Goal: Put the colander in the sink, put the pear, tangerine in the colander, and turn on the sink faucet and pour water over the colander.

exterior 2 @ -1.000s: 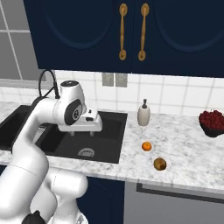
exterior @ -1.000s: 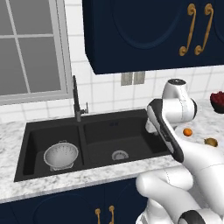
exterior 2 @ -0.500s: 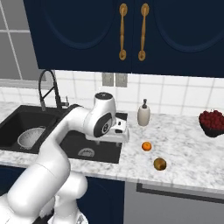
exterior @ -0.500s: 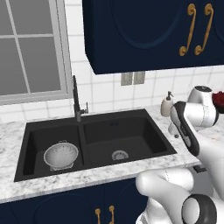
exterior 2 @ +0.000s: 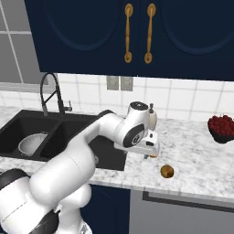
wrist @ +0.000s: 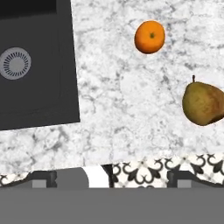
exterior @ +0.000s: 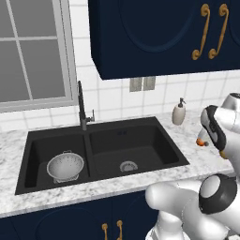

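The silvery colander [exterior: 65,166] sits in the left basin of the black sink [exterior: 140,145], below the tall black faucet [exterior: 82,107]; no water runs. On the marble counter right of the sink lie the orange tangerine [exterior 2: 154,156] and the brownish pear [exterior 2: 167,171]. My gripper [exterior 2: 147,151] hovers open high above the counter near the sink's front right corner, holding nothing. In the hand view the tangerine [wrist: 149,36] is upper right, the pear [wrist: 203,104] at the right edge, the sink's right basin [wrist: 39,87] to the left, and my gripper [wrist: 111,179] stands wide open.
A soap dispenser [exterior: 178,112] stands by the wall behind my hand. A dark bowl of red fruit [exterior 2: 222,128] sits at the far right of the counter. The counter's front edge [wrist: 131,168] runs close below the pear.
The arm has swung right, from over the sink's right basin to over the counter short of the tangerine. The jaws stayed open; colander and fruit have not moved.
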